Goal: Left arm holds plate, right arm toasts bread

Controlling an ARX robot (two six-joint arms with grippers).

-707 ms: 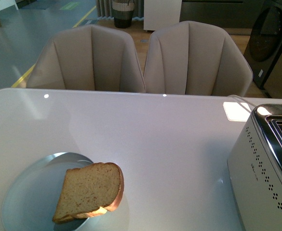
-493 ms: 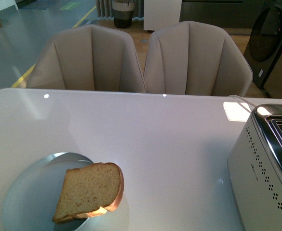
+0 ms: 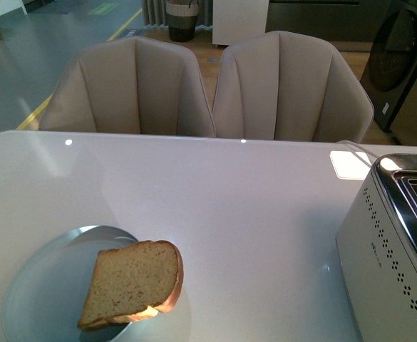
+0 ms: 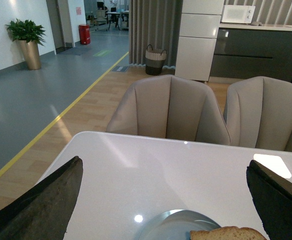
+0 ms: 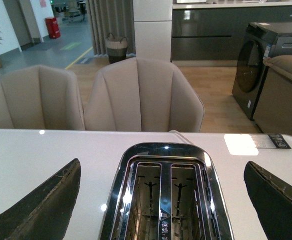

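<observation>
In the front view, nearest at about 7 o'clock, the plate (image 3: pixel 40 296) sits on the white glossy table (image 3: pixel 215 192). It is pale blue-grey, and the bottom edge of the picture cuts it. The bread (image 3: pixel 133 281) lies on the 3 o'clock side of the plate. It is one brown speckled slice, with its rounded crust toward 1 o'clock. The crust reaches the rim there, but I cannot tell if it goes over it. A warm spot of light falls on the lower crust.

At about 4 o'clock the toaster (image 3: pixel 390 249) stands well apart from the plate. It is white with rows of small holes on its side and a shiny chrome top.

The left wrist view shows the left gripper (image 4: pixel 163 165) opened wide and gripping nothing. Its two black wedge jaws stand at the two sides of the picture, with the plate rim and a corner of the bread low between them. The right wrist view shows the right gripper (image 5: pixel 161 165) also spread wide and holding nothing. It hangs above the toaster, and the wire guides show inside the two slots.

Farther on the table, at 2 o'clock, there is a bright patch of sunlight (image 3: pixel 349 164). Behind the table, at 12 o'clock, two beige chairs (image 3: pixel 208 89) stand side by side. Beyond them, a woven basket (image 3: pixel 182 18) stands on the floor, and a dark washing machine (image 3: pixel 400 60) is at 2 o'clock.
</observation>
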